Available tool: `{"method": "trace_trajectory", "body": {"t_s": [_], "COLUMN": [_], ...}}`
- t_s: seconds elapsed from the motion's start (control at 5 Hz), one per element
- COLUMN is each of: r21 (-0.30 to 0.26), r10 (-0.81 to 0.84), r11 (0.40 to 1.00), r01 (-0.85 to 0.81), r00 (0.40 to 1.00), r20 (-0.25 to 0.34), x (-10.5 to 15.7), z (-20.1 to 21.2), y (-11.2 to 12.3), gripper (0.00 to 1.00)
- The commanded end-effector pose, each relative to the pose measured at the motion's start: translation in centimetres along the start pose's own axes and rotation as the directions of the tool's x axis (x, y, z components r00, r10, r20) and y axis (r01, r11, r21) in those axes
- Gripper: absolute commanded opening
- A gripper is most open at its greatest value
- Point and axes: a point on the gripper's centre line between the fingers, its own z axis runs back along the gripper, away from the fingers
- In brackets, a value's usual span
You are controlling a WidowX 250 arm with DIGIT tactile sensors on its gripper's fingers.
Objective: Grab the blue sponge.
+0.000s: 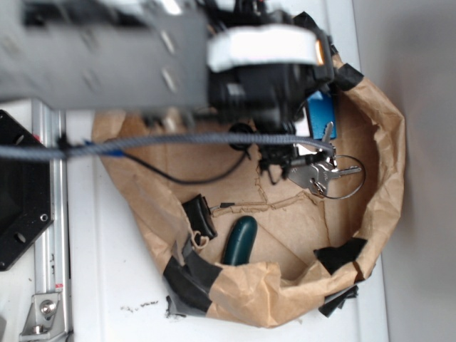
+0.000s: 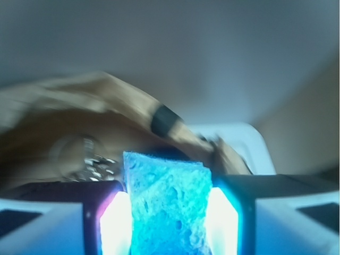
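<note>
two fingers point(image 2: 114, 226) of the gripper point(image 2: 167, 223) are seen in the wrist view pressed against the opposite sides of the blue sponge point(image 2: 167, 204), so the jaws are judged to be clamped on it rather than standing apart or fully together. the sponge is held upright between the pads, its porous top edge rising above the fingertips, and no surface can be made out touching it from below, though the view is blurred and this cannot be settled. in the exterior view the gripper point(image 1: 281, 153) is largely hidden under the arm's own body and only part of the sponge can be picked out there. just beside the gripper a bunch of keys on a ring point(image 1: 324, 174) is seen lying on the floor of the brown paper bag point(image 1: 385, 178), whose torn walls are patched with black tape. a black binder clip point(image 1: 200, 216) and a dark teal handle-like object point(image 1: 239, 239) are seen well apart from the gripper, toward the near wall. the grab itself is judged to be made; what may be left is only for the sponge to be carried clear of the bag with the hold kept.
</note>
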Motion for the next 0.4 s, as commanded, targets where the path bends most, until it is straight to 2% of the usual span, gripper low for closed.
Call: {"method": "trace_trajectory", "body": {"t_s": [0.0,0.2], "r21": [-0.094,-0.061], "r10": [-0.113,-0.098], "r11": [0.989,0.993], "r01": [0.112,0.096], "r00": [0.994,0.994], "r20": [-0.003,-0.037], "x": [0.21,0.04], "z": [1.38,1.24], "y": [-2.01,-2.43], "gripper": [0.0,0.0]}}
